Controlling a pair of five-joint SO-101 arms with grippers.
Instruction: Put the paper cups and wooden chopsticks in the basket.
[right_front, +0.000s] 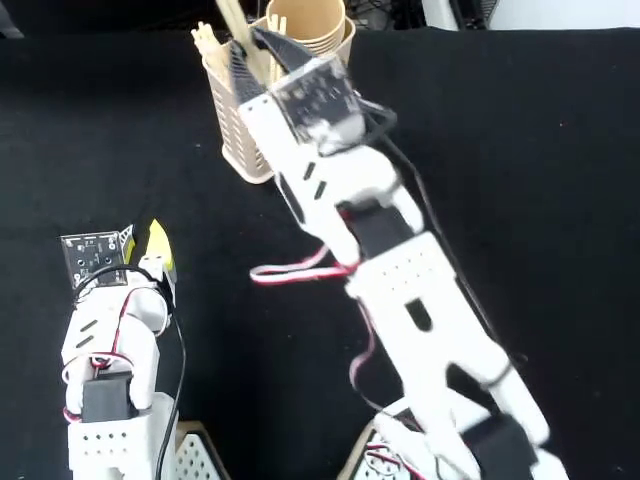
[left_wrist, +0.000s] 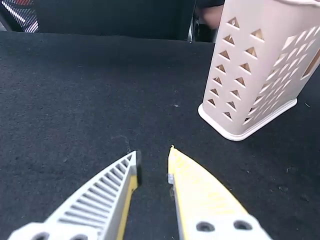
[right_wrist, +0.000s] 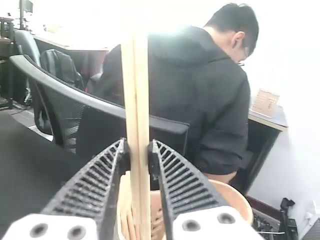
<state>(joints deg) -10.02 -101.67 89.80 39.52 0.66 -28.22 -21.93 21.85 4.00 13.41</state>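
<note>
A pale perforated basket (right_front: 235, 125) stands upright at the back of the black table, holding stacked paper cups (right_front: 310, 25) and wooden chopsticks (right_front: 208, 40). My right gripper (right_front: 255, 55) hangs over the basket's mouth, shut on a pair of wooden chopsticks (right_wrist: 137, 120) that stand upright between its fingers (right_wrist: 172, 170), with a paper cup (right_wrist: 232, 197) just below. My left gripper (left_wrist: 152, 160) rests low over the cloth at the front left, slightly open and holding nothing. The basket (left_wrist: 255, 70) stands ahead of it and to one side.
Black cloth (right_front: 520, 150) covers the whole table. The right arm (right_front: 400, 270) stretches diagonally from the front right to the basket. The left arm's base (right_front: 110, 390) sits at the front left edge.
</note>
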